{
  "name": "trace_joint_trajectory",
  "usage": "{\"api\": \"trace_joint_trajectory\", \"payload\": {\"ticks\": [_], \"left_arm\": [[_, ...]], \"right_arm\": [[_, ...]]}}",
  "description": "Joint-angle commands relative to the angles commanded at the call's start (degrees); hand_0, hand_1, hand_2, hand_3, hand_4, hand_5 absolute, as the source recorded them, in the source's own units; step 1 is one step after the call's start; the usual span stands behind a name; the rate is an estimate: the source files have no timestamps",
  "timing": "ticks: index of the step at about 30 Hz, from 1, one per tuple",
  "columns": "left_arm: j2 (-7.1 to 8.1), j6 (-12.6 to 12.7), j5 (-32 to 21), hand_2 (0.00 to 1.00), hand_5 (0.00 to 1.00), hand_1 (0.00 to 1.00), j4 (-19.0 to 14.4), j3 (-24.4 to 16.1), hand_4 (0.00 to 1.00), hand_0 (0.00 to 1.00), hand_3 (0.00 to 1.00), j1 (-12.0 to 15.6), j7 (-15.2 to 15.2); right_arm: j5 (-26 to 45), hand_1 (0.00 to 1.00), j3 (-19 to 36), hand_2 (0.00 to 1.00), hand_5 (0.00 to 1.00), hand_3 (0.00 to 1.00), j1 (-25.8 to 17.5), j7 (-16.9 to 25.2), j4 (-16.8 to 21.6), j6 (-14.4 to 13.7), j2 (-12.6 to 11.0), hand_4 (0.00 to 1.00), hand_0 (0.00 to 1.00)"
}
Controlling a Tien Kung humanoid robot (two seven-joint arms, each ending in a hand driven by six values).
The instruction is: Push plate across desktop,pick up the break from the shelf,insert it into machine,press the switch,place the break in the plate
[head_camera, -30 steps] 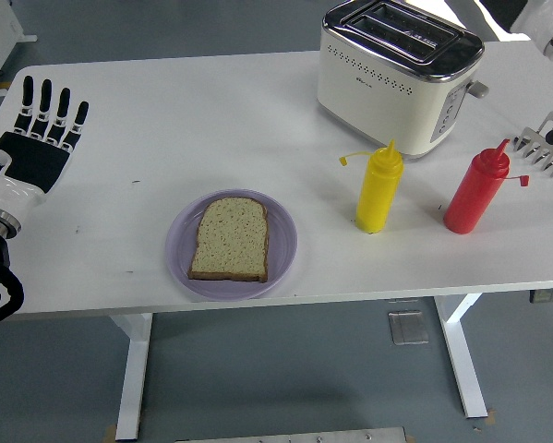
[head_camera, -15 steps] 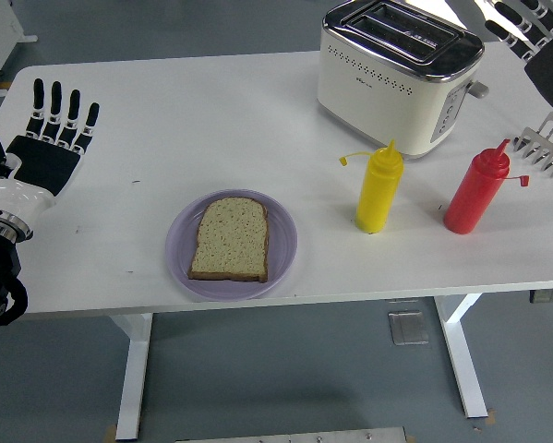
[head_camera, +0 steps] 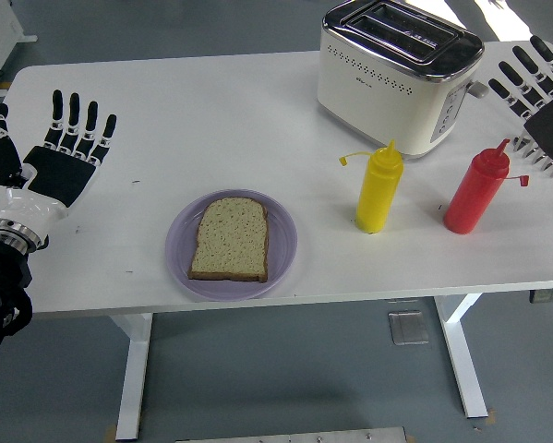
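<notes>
Bread [head_camera: 230, 238] lies flat on the purple plate [head_camera: 180, 261], to the right of the left hand [head_camera: 62, 159], which hovers with fingers spread, holding nothing. Right hand [head_camera: 535, 97] sits beside the toaster [head_camera: 396, 74], fingers apparently spread, though partly cut off. Yellow bottle [head_camera: 379, 188] and red bottle [head_camera: 476, 191] stand between the hands.

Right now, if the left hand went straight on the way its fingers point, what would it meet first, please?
Probably nothing: the left hand, open, points toward the table's far edge, across bare tabletop. The plate lies off to its right.
</notes>
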Motion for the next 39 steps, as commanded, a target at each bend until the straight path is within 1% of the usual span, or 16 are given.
{"api": "trace_joint_trajectory", "payload": {"ticks": [6,17,39], "left_arm": [[0.23,-0.06,-0.44,0.627,0.998,0.682,-0.40,0.16,0.753,0.771,0.628,0.62,0.41],[0.98,0.06,-2.10,0.631,0.998,0.684,-1.25,0.03,0.754,0.771,0.630,0.97,1.09],[0.64,0.04,-2.94,0.633,0.998,0.686,-0.16,0.42,0.754,0.770,0.635,0.72,1.34]], "right_arm": [[0.28,0.737,0.09,0.720,0.580,0.697,-0.61,-0.11,-0.18,-0.19,0.69,0.759,0.804],[0.38,0.734,0.83,0.717,0.572,0.694,-1.12,0.05,-0.17,-0.60,0.77,0.755,0.804],[0.43,0.733,0.80,0.716,0.560,0.692,-1.78,-0.12,0.34,-1.18,0.79,0.748,0.803]]}}
